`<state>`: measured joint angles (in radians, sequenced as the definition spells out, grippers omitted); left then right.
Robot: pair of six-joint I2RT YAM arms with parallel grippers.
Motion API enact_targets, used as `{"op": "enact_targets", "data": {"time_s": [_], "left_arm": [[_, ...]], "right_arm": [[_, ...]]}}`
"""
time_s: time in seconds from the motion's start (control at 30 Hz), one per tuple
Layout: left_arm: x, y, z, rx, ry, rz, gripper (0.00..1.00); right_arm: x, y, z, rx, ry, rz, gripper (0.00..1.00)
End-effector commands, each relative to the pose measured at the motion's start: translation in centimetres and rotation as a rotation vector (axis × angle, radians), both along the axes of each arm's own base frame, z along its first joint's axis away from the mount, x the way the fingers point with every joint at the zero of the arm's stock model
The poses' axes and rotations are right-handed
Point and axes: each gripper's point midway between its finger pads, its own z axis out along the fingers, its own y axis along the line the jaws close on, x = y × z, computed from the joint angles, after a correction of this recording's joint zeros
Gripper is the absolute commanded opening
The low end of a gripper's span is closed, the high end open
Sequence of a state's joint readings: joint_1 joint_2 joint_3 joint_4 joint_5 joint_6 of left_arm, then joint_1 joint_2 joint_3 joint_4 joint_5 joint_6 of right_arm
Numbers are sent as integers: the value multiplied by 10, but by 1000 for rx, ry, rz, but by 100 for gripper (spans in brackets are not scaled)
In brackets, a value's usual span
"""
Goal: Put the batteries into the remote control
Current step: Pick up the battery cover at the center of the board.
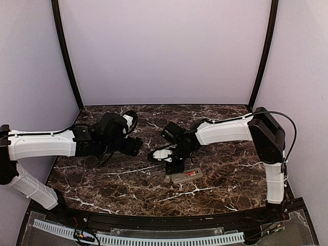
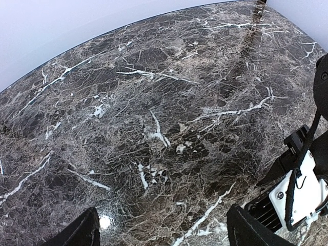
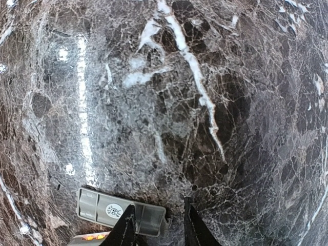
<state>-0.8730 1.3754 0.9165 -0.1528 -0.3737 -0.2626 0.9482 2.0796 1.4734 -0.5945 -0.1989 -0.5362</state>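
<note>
Dark veined marble table [image 1: 102,179], lilac walls [image 1: 164,51], black corner posts [image 1: 66,56]. My right pincer [image 3: 159,206] narrowly parted, empty; remote control [image 1: 186,176] lies grey back up just beside its tips, red battery [image 1: 190,174] in recess. My left pincer [image 2: 163,209] wide open, empty

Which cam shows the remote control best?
Top external: nearly whole remote control, grey back up, red battery showing. Right wrist crops it at the bottom edge: a grey piece and a red sliver, partly behind the tool fingers. Left wrist: none.
</note>
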Motion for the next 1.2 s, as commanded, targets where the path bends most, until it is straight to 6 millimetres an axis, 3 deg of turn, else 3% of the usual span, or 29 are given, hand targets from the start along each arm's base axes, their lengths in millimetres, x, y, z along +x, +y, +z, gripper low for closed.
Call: {"op": "enact_targets", "data": {"time_s": [0.0,0.53,0.77,1.03,1.17], "left_arm": [[2,-3,3,14,5,-17,85],[2,-4,-7,30,20,-18,85],[1,-2,-8,34,24,-16,84],[2,-4,-12,40,29,-19,84],[2,-4,-14,38,33,-20,84]], "right_arm": [[7,-2,23,21,-37,-27,31],[4,-12,6,-25,-16,-56,26],[3,-17,-11,-64,-2,-72,19],[2,-17,-17,-74,6,-86,14],[2,-19,-19,-82,8,-91,7]]}}
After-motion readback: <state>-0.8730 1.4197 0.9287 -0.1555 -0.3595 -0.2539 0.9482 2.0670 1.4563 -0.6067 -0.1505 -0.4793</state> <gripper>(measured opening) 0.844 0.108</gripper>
